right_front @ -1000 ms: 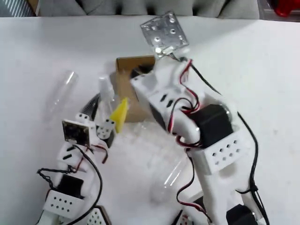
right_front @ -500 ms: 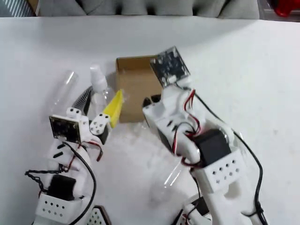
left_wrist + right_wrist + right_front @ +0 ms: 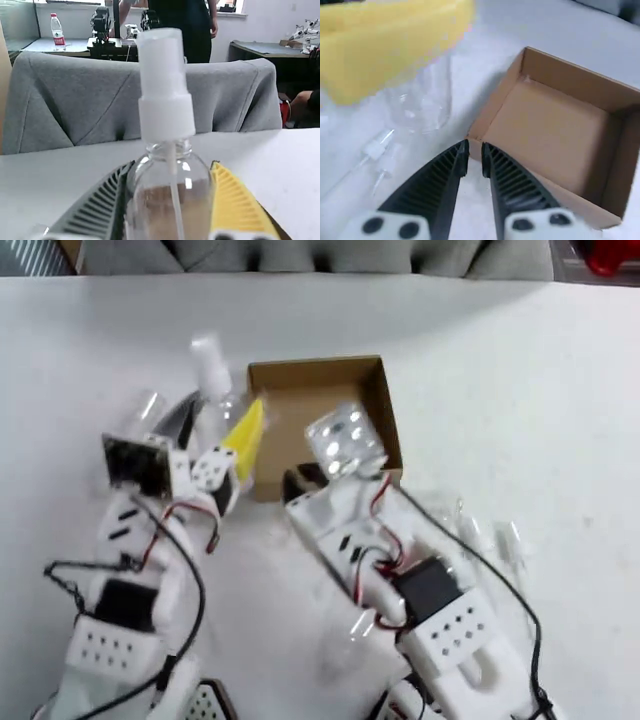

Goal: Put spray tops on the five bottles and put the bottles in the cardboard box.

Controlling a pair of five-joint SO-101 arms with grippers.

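My left gripper [image 3: 215, 425] [image 3: 170, 170] is shut on a clear bottle [image 3: 215, 400] [image 3: 167, 192] that carries a white spray top [image 3: 205, 352] [image 3: 162, 90]. The bottle stands upright between the grey and yellow fingers, just left of the open cardboard box [image 3: 310, 368] [image 3: 555, 125]. The box looks empty. My right gripper [image 3: 300, 480] [image 3: 474, 150] sits at the box's near edge, its black fingers shut with nothing between them. In the right wrist view the held bottle [image 3: 422, 102] shows beside the yellow finger [image 3: 385, 55].
Another clear bottle [image 3: 368, 615] lies on the table by the right arm, and one [image 3: 143, 408] lies behind the left arm. Loose spray tops [image 3: 490, 535] lie to the right of the right arm, and one [image 3: 377, 147] lies near the box.
The left arm has carried the bottle toward the far side, beside the box's left wall. The right arm has drawn back from over the box to its near edge.
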